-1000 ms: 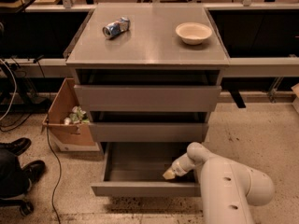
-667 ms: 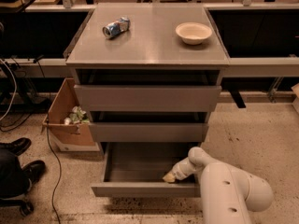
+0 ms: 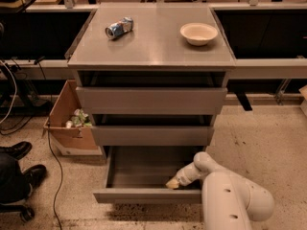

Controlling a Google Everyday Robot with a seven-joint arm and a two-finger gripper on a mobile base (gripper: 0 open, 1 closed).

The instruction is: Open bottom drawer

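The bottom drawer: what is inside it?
Inside the bottom drawer, the gripper reaches in at the front right, above plain grey floor. The arm hides the right front corner.

Grey bench carrying a can and a bowl.
The cream bowl sits upright on the bench top. A crushed can lies on its side well to the left of the bowl, apart from it. The gripper is far below the bowl, inside the open bottom drawer, just behind its front panel.
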